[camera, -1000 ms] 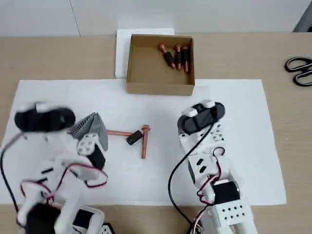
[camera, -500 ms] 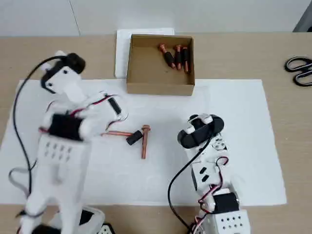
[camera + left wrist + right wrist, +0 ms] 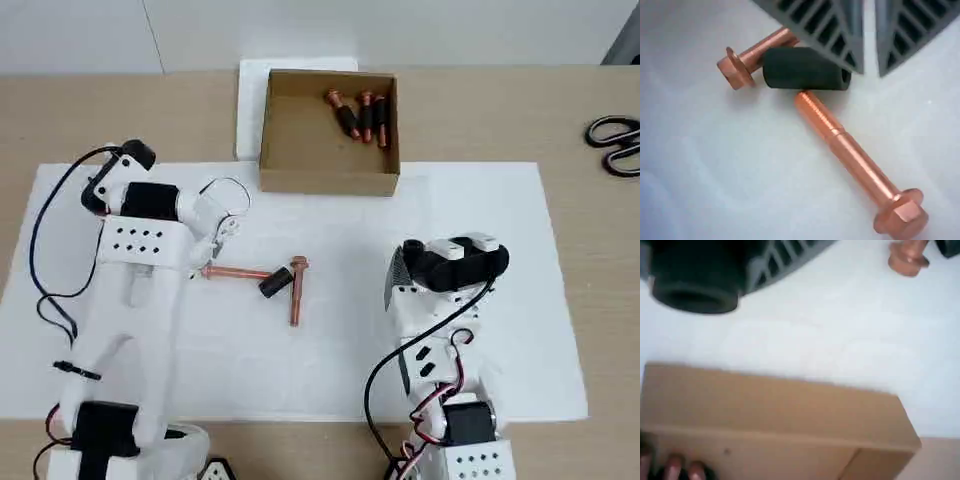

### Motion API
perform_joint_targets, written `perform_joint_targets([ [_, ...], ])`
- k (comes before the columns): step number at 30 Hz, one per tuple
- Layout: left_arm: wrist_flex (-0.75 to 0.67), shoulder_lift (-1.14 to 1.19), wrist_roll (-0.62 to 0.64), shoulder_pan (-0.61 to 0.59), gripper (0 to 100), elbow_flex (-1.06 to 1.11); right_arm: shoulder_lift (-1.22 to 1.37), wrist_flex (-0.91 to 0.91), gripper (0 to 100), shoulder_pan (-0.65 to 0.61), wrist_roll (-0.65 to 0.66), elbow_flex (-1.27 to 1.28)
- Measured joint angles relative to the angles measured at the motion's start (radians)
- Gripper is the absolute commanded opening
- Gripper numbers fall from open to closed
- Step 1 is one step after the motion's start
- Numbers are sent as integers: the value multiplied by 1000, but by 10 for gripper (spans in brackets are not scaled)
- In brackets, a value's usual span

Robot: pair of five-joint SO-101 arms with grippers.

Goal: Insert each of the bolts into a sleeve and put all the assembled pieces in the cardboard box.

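We log a light wooden counter (image 3: pixel 100 120). A big white sheet (image 3: pixel 500 220) covers its near middle. A smaller white sheet (image 3: pixel 250 110) lies beyond it, partly under the cardboard box (image 3: pixel 300 182), whose near wall rests on the big sheet's far edge. Scissors (image 3: pixel 615 145) lie at the far right, off the sheets. On the big sheet we see a copper bolt (image 3: pixel 240 272), a second bolt (image 3: pixel 296 298) and a black sleeve (image 3: pixel 275 285) between them.

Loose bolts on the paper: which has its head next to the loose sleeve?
The bolt nearer the right arm: its head sits beside the black sleeve. The other bolt points its threaded tip at it.
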Motion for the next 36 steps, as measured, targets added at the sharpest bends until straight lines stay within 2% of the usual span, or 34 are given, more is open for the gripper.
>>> perform_joint_targets([
  [3, -17, 0, 38, 2, 10, 0, 0, 6, 5, 0, 0, 0],
  [13, -75, 49, 44, 31, 15, 0, -3, 6, 5, 0, -2, -2],
  [21, -44, 161, 84, 37, 201, -29, -3, 6, 5, 0, -2, -2],
  [29, -40, 172, 149, 38, 203, -54, -3, 8, 5, 0, -2, -2],
  [36, -40, 281, 175, 38, 203, -54, -3, 41, 5, 0, -2, -2],
])
